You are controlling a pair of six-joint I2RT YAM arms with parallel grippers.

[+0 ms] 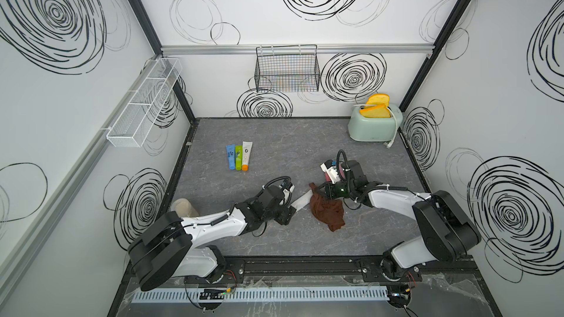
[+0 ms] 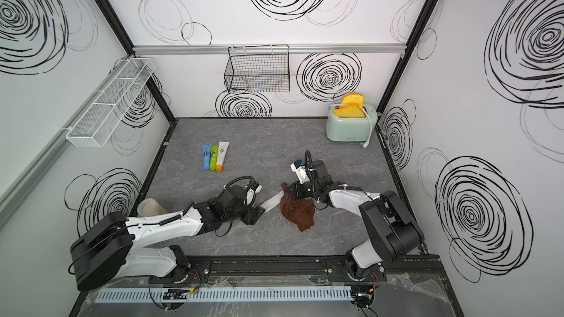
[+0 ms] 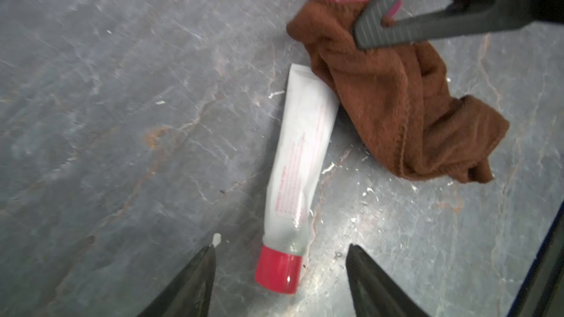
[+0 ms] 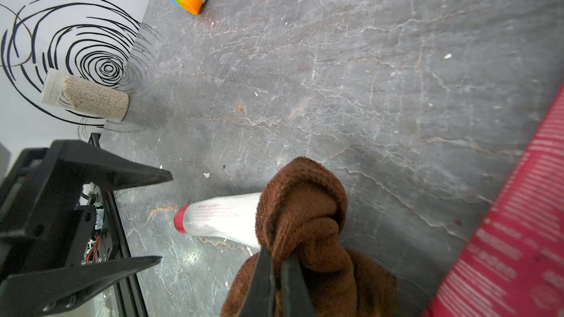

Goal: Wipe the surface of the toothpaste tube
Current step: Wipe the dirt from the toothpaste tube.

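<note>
The toothpaste tube (image 3: 302, 154) lies flat on the grey marbled bench (image 1: 274, 147), in the gap between the two arms. It is white with fine pink print along its side, a round red cap, and a paler, greyish stretch just above the cap. Its cap end points at the left hand (image 4: 166, 217). The flat crimped end runs under the edge of a brown cloth (image 3: 396, 111), and from the right wrist view the cloth hides that end altogether.

The left hand stands wide open and has hold of nothing. Its two black fingers are spread to either side of the cap, just short of it. The right hand (image 4: 277, 254) is pinched tight on a bunched fold of the cloth, the rest of which trails loose on the bench beside the tube.

By the left wall a clear jar (image 4: 85, 99) holds pale speckled grains. In the far right corner a mint-green toaster (image 1: 374, 128) has two yellow slices (image 1: 377, 106) standing up out of its slots. A black wire basket (image 1: 287, 70) hangs from the rail on the back wall, and what it holds I cannot make out through the mesh. A white mesh rack (image 1: 143, 105) with several compartments is fixed along the left wall. Three more tubes (image 1: 238, 157), blue, green and white, lie side by side well apart from the hands.
</note>
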